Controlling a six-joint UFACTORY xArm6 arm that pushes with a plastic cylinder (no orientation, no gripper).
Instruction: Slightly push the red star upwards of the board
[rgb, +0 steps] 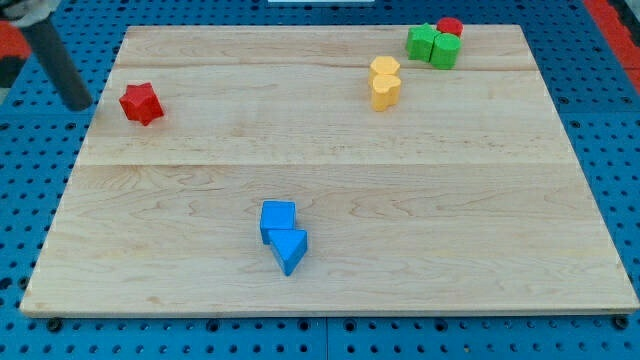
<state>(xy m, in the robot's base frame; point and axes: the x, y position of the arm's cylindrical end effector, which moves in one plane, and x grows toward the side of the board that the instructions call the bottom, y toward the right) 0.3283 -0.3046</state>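
Note:
The red star (141, 102) lies near the left edge of the wooden board (330, 180), in its upper left part. My tip (79, 104) is at the end of the dark rod coming down from the view's top left. It stands just off the board's left edge, to the left of the red star, with a small gap between them.
Two yellow blocks (384, 82) sit together at upper middle-right. Two green blocks (432, 45) and a red cylinder (450, 27) cluster at the top right. A blue cube (277, 218) and a blue triangle (290, 250) touch at lower middle.

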